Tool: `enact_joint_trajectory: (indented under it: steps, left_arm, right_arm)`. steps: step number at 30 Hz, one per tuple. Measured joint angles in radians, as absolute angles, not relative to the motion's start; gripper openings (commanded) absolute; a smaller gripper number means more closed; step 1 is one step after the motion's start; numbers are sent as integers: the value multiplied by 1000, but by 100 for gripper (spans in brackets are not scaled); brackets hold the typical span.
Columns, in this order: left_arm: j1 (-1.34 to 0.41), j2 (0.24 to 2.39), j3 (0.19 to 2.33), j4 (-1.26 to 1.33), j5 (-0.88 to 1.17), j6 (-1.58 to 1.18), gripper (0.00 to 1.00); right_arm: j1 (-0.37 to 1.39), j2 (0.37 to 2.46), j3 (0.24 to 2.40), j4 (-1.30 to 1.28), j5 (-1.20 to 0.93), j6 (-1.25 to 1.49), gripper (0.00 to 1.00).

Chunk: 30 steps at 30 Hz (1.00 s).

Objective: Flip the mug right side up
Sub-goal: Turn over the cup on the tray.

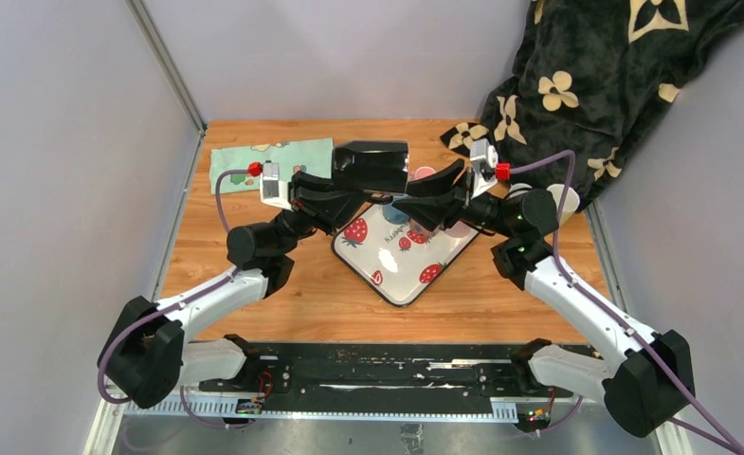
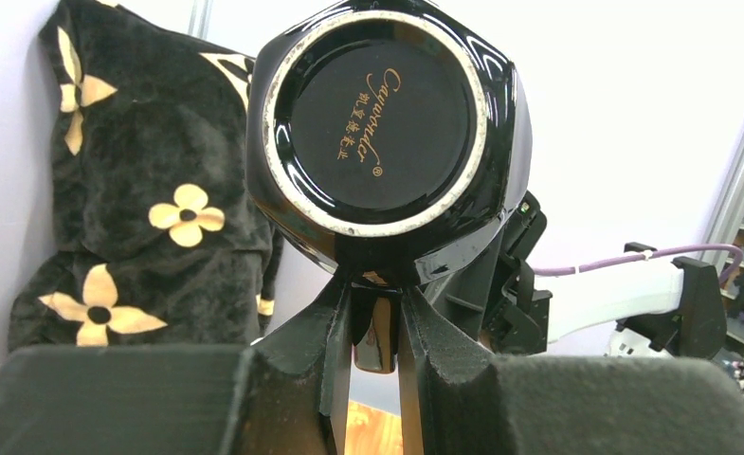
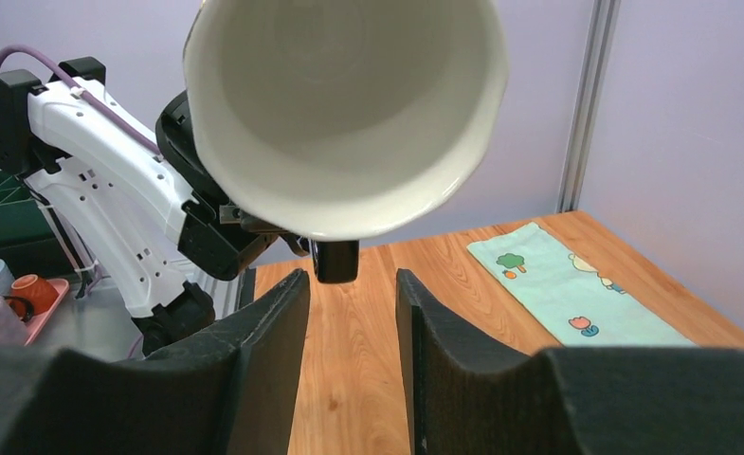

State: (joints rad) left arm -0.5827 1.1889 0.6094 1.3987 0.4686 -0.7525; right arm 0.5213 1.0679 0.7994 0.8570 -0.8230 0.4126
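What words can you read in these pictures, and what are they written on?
"Caywonder", as best I can read it: gold curly letters on the underside of the black mug held by the left gripper.
Small gold Chinese characters and a tiny ® sign below that word: too small to read.
A short dark word near the strawberry tray's edge: too blurred to read.
The green cloth: pictures only, no words.

The mug (image 2: 387, 123) looks like glazed ceramic, glossy black outside and smooth cream inside. The table (image 1: 320, 308) is grained wood, the blanket (image 1: 595, 76) plush cloth.
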Motion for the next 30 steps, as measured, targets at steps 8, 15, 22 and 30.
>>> enact_joint_trajectory:
  steps: [8, 15, 22, 30]
  left_arm:
    - [-583, 1219, 616, 1418, 487, -772, 0]
    - [-580, 1232, 630, 1422, 486, -778, 0]
    - [-578, 1234, 636, 1444, 478, -779, 0]
    - [-579, 1234, 636, 1458, 461, -780, 0]
  right_arm:
    - [521, 1129, 810, 970, -827, 504, 38]
    - [529, 1175, 825, 1045, -832, 563, 33]
    - [541, 1205, 847, 1093, -835, 604, 29]
    - [551, 1229, 859, 1135, -827, 636, 23]
